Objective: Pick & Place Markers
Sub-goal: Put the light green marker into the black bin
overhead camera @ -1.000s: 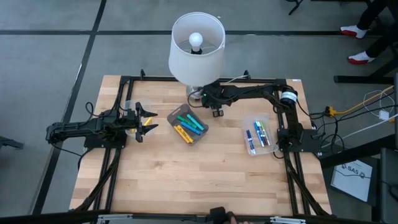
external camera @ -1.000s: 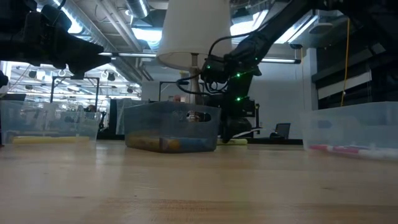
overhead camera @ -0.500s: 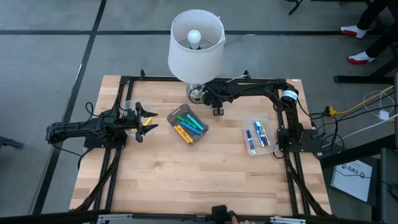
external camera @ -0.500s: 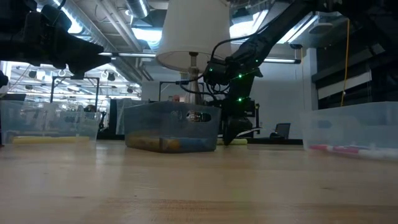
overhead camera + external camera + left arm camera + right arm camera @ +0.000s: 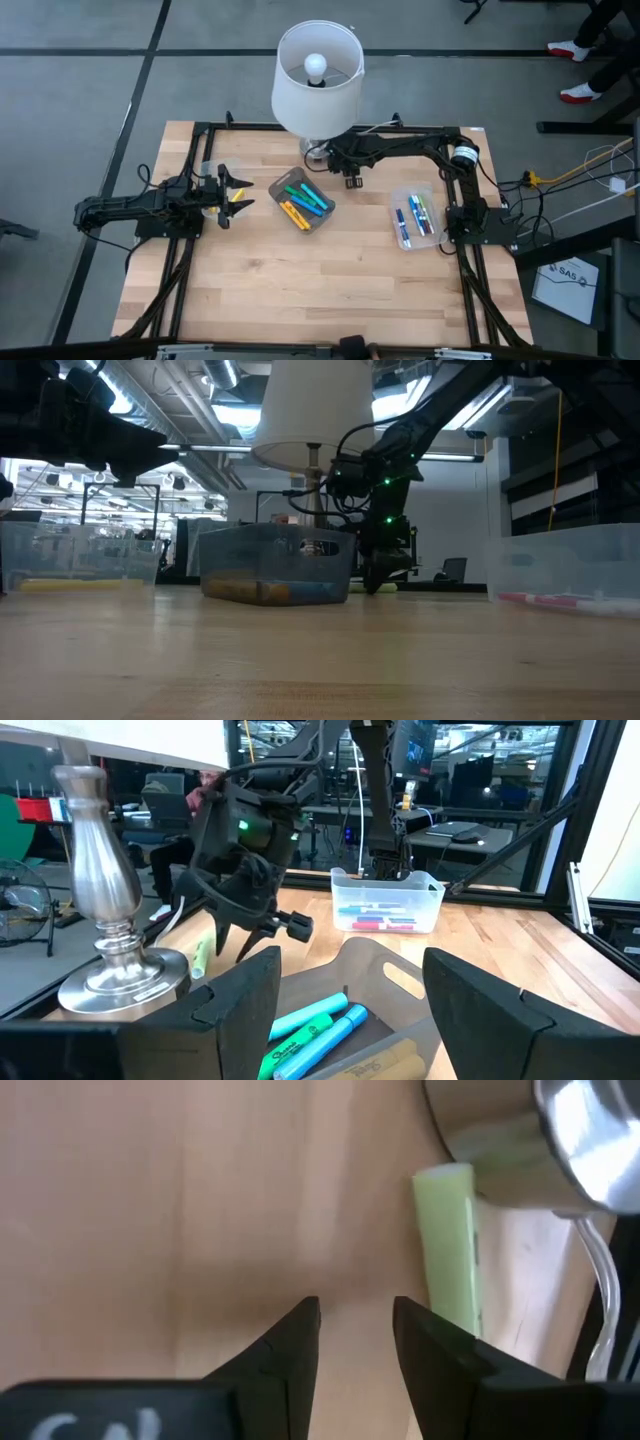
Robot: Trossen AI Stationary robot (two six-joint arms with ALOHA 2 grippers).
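Note:
A light green marker lies flat on the table next to the lamp's metal base; the left wrist view also shows this marker. My right gripper hangs tipped downward just over the wood beside it, open by a narrow gap, with nothing between its fingers. In the high view the right gripper is near the lamp foot. The middle tray holds green, blue and yellow markers. My left gripper waits open at the table's left, pointing level.
The lamp with its white shade stands at the far middle, its cable running by the right gripper. A clear tray at the right holds blue, green and pink markers. Another clear tray at the left holds a yellow one. The near half is bare wood.

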